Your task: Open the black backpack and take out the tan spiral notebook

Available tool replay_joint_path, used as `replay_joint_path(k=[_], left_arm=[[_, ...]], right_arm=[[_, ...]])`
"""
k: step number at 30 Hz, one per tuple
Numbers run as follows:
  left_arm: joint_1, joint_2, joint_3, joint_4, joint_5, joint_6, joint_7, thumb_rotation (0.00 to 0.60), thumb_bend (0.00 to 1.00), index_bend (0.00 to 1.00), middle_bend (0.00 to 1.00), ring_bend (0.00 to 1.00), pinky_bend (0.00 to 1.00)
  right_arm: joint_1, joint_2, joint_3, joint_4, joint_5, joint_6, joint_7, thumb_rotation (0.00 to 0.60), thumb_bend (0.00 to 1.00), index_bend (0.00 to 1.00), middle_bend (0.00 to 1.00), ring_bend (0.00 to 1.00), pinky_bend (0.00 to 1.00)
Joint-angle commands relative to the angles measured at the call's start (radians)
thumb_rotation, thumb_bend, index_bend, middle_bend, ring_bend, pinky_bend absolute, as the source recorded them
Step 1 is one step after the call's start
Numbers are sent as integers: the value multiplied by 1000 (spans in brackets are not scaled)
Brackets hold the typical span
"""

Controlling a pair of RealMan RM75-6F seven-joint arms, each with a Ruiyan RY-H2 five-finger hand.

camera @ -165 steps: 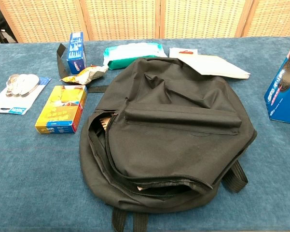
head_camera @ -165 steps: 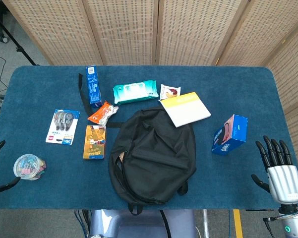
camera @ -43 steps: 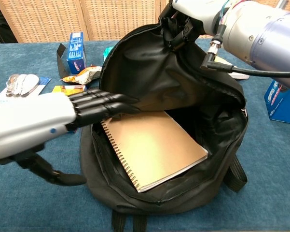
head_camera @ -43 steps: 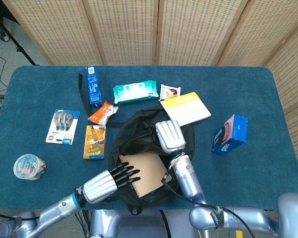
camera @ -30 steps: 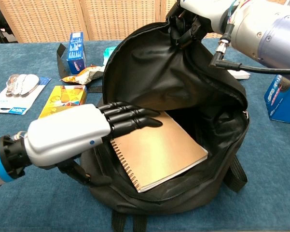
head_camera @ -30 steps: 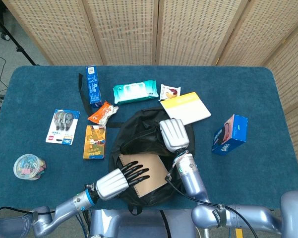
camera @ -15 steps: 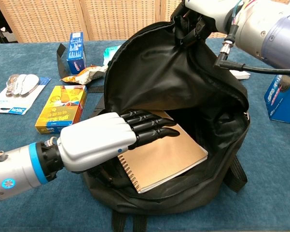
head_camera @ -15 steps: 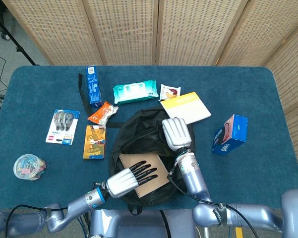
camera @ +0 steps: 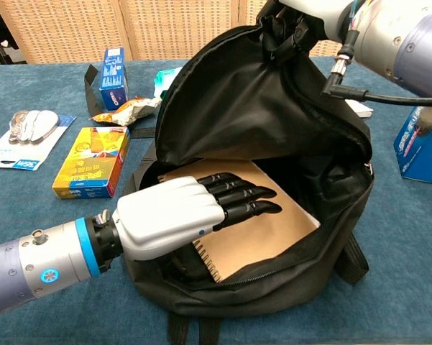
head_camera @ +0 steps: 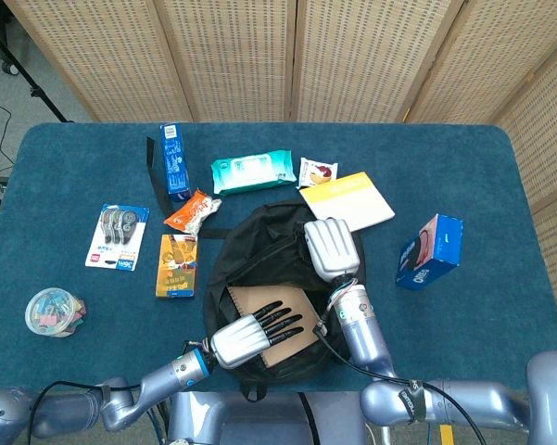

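The black backpack [head_camera: 259, 243] lies at the table's near middle with its main flap [camera: 259, 108] lifted upright. My right hand [head_camera: 331, 247] grips the flap's top edge and holds it up; in the chest view this right hand [camera: 296, 20] is at the top. Inside the open backpack lies the tan spiral notebook [camera: 277, 228], also seen from the head view as the notebook [head_camera: 248, 300]. My left hand [camera: 181, 219] reaches into the opening, fingers [camera: 248, 201] laid across the cover and the thumb tucked under the spiral edge. From above, the left hand [head_camera: 252, 337] covers the notebook's near part.
Left of the backpack lie an orange box [head_camera: 176, 265], a snack bag [head_camera: 192, 213], a blue box [head_camera: 174, 162] and a correction tape pack [head_camera: 119, 237]. Behind it are a wipes pack [head_camera: 252, 172] and a yellow-white book [head_camera: 348, 204]. An Oreo box [head_camera: 430, 251] stands at the right.
My left hand has slid further into the backpack and over the notebook, which has shifted slightly. The right hand has kept the flap raised, a little higher than before.
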Motion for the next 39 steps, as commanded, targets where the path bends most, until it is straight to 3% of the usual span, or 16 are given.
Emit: replay_joint_path(k=[1, 4, 6, 21, 27, 31, 35, 39], left_arm=[[-9, -9, 1, 4, -8, -8, 9, 600, 566, 64, 0, 0, 75], [-14, -13, 4, 6, -11, -5, 20, 600, 705, 64, 0, 0, 75], [-16, -14, 4, 6, -16, -2, 23, 600, 736, 64, 0, 0, 75], [-46, -54, -38, 24, -93, -28, 71, 600, 652, 64, 0, 0, 75], [-63, -78, -55, 28, -123, -54, 103, 600, 670, 101, 0, 0, 99], [-63, -105, -69, 49, -138, -38, 124, 600, 717, 232, 20, 54, 224], [-56, -131, -77, 75, -136, 13, 130, 600, 730, 437, 200, 245, 387], [-57, -141, -81, 100, -124, 63, 117, 600, 723, 636, 357, 353, 483]], right_arm=[[1, 3, -4, -3, 0, 4, 1, 600, 672, 678, 692, 630, 538], [2, 8, -7, -6, 1, 7, 4, 600, 672, 679, 692, 630, 538], [1, 12, -8, -7, 3, 9, 8, 600, 672, 679, 692, 630, 538], [8, 36, -20, -20, 11, 13, 24, 600, 687, 679, 692, 630, 538], [13, 43, -16, -30, 17, 19, 26, 600, 701, 679, 692, 631, 538], [16, 52, -14, -37, 21, 21, 28, 600, 698, 679, 692, 631, 538], [14, 62, -17, -43, 21, 22, 35, 600, 703, 678, 692, 631, 538], [13, 69, -19, -43, 23, 22, 44, 600, 709, 679, 692, 631, 538]])
